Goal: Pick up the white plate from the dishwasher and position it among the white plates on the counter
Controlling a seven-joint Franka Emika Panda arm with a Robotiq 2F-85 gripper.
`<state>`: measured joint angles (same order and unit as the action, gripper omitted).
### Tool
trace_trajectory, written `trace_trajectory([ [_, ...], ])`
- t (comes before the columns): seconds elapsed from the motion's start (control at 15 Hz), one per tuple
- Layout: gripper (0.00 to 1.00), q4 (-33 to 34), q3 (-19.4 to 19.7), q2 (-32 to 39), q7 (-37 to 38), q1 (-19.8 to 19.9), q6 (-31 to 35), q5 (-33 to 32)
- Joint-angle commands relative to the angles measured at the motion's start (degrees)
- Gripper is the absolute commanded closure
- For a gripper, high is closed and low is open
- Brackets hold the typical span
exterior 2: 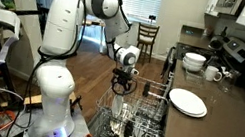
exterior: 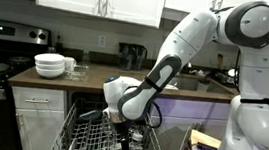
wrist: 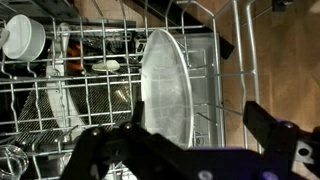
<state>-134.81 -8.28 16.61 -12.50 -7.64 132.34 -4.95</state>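
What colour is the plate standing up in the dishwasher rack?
White. The plate shows best in the wrist view.

Wire rack (wrist: 100,100) grey metal; white plate (wrist: 168,85) glossy, smooth; counter (exterior 2: 229,125) dark, smooth.

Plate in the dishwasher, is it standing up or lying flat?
Standing up: the white plate rests on edge between the wires of the rack.

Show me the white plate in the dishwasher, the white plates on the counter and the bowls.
Upright round white plate (wrist: 165,85): wrist view, its face.
Flat round white plates (exterior 2: 188,102): in an exterior view, top face.
Stacked deep white bowls (exterior: 49,66): in an exterior view, their side.
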Motion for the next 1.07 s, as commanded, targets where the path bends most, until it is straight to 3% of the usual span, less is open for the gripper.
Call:
trace_trajectory([
  [0.0,0.00,0.16,0.59,0.37,2.38,-0.73,1.25,-3.09],
  [0.33,0.00,0.27,0.87,1.20,3.40,-1.29,4.96,-8.26],
  [0.67,0.00,0.08,0.93,3.28,2.83,-1.00,9.55,-8.54],
  [0.8,0.08,0.04,1.11,4.46,2.77,-0.96,11.85,-8.53],
  [0.93,0.31,0.09,1.47,5.63,2.92,-1.06,13.72,-8.68],
  [1.0,0.36,0.09,1.59,6.15,2.87,-1.01,14.54,-8.54],
])
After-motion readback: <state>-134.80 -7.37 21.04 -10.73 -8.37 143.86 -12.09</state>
